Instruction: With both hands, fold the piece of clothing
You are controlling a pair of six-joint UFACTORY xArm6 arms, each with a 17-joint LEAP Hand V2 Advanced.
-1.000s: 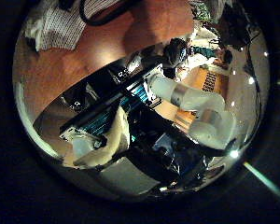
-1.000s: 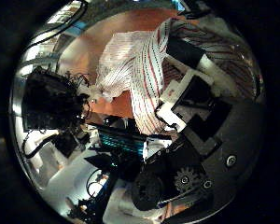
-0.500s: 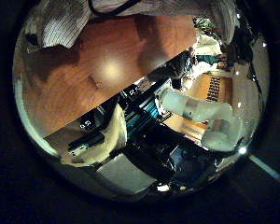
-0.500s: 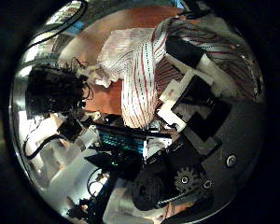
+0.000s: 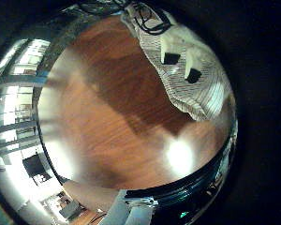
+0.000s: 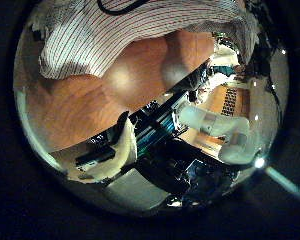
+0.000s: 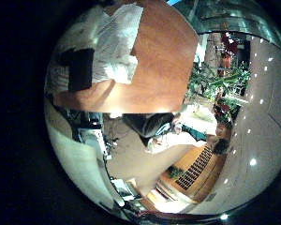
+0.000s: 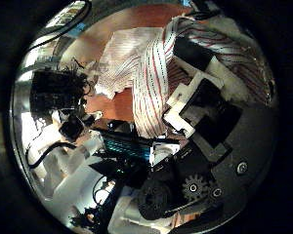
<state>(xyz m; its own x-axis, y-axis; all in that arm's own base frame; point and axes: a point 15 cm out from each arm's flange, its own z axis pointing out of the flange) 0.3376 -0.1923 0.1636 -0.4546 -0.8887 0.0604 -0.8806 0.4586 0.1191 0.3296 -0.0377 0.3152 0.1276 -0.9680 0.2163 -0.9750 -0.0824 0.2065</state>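
The clothing is a striped garment. In the right thumb side palm view it [image 8: 146, 68] hangs bunched from my right hand [image 8: 200, 93], whose fingers [image 8: 190, 58] are curled round it above the wooden table [image 8: 122, 102]. The right little finger side palm view shows the garment [image 7: 108, 42] with a finger [image 7: 80, 67] against it. My left hand [image 8: 54, 93] is beside the garment's loose edge, a little away from it. The left thumb side palm view shows the garment [image 6: 120, 35] close by.
The wooden table shows in the left thumb side palm view [image 6: 100, 95] and in the right little finger side palm view [image 7: 164, 56]. The right arm [image 6: 220, 125] shows beyond the table's edge. Room furniture and potted plants [image 7: 211, 84] stand past the table.
The left thumb side palm view has shifted: the garment now fills far more of it, so my left hand has come closer. The garment hangs slightly lower from my right hand.
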